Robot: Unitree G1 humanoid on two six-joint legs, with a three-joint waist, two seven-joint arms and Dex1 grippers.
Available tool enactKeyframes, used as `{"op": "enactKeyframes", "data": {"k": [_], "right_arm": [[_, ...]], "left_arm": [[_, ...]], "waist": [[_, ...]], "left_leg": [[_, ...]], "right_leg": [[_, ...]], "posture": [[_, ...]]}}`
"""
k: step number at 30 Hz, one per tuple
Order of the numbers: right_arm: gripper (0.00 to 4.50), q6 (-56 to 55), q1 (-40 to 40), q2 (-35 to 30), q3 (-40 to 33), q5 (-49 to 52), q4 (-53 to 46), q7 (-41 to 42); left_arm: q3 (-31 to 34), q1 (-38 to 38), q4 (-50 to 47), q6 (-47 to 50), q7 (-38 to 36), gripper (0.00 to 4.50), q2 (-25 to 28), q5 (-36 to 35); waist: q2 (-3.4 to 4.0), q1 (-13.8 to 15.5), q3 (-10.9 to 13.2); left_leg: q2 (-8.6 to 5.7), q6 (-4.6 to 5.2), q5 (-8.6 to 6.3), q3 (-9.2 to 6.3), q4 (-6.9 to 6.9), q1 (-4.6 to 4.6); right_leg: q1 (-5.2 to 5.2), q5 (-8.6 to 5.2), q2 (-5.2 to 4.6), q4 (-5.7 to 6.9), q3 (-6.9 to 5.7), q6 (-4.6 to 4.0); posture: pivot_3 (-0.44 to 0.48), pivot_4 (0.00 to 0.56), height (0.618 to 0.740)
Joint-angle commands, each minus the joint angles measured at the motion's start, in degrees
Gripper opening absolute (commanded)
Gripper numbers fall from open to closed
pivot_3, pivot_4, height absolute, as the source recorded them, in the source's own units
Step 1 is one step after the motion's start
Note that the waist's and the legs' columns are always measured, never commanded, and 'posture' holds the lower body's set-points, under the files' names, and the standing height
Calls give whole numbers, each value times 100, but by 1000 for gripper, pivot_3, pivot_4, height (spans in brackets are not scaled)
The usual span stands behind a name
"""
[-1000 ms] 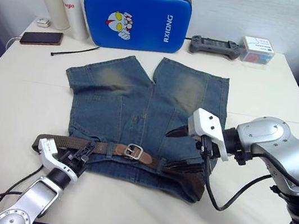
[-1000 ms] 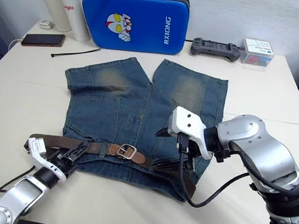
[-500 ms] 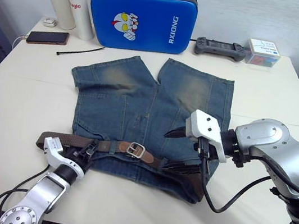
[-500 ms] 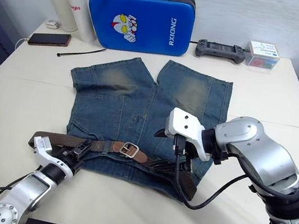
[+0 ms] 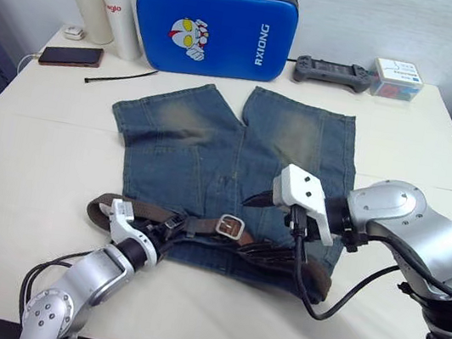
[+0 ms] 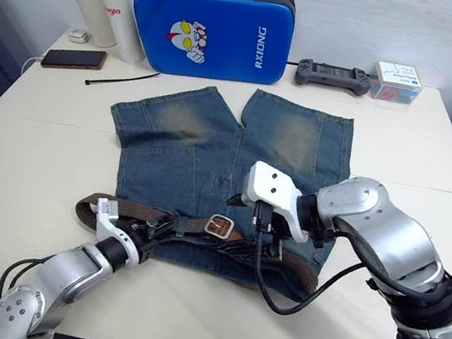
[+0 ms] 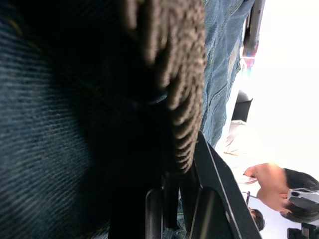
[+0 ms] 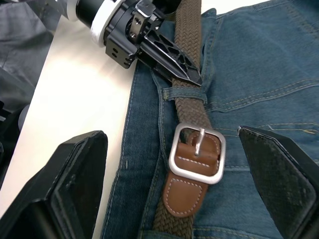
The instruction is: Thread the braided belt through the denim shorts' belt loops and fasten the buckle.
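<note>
White table (image 5: 26, 181) carries the work, with the denim shorts (image 5: 238, 150) spread flat at its middle, legs toward the far side and waistband nearest; the braided belt (image 5: 200, 225) lies along that waistband, passing under one of the belt loops (image 8: 183, 93), its silver buckle (image 8: 197, 153) resting near the middle of the band; the left gripper (image 5: 167, 226) has its fingers pinching the belt at the near-left end of the band, apparently to feed it along; the right gripper (image 8: 169, 149) hovers over the buckle with fingers spread wide, seemingly ready to take it; a blue case (image 5: 215, 22) stands at the far edge.
</note>
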Motion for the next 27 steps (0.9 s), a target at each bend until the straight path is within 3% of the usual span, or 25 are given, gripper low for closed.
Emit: {"op": "enactKeyframes", "data": {"k": [1, 7, 12, 15, 23, 27], "right_arm": [[4439, -127, -64, -7, 29, -201, -146, -134], [4439, -698, -199, 133, 206, -1023, 479, -532], [4439, -553, -201, 379, 114, -576, 362, -164], [4439, -951, -195, 532, 315, -1182, 564, -571], [4439, -2043, -425, 1006, 401, -2265, 2032, -1264], [3189, -2296, -375, 1145, 531, -2392, 2274, -1102]], "left_arm": [[-210, -216, -154, -158, 353, 0, -28, -215], [-302, -337, -326, -375, 720, 0, 44, -407], [-347, -361, -382, -508, 822, 0, 42, -529], [-373, -372, -368, -550, 848, 0, 58, -558], [-451, -339, -325, -574, 774, 0, 98, -520], [-471, -316, -302, -563, 722, 0, 124, -496]], "waist": [[0, 1, 0], [0, -17, 0], [-1, -19, 0], [-1, -19, 0], [-3, -39, 0], [-3, -37, 0]], "left_leg": [[0, 0, 0, 0, 2, 0], [0, -3, 3, 3, 3, 0], [1, -5, 5, 3, 2, 0], [0, -4, 5, 3, 4, 0], [-1, -6, 8, 8, 5, 1], [-1, -6, 8, 7, 4, 0]], "right_leg": [[1, 0, 0, 0, 0, 0], [0, 1, 2, 2, 1, 1], [-1, 1, 4, 2, 2, 1], [0, 1, 3, 2, 2, 1], [-1, 1, 5, 7, 6, 2], [-3, 1, 5, 4, 5, 1]], "posture": [[0, 150, 740], [0, 150, 740], [0, 150, 740], [0, 150, 740], [0, 150, 740], [0, 150, 740]]}}
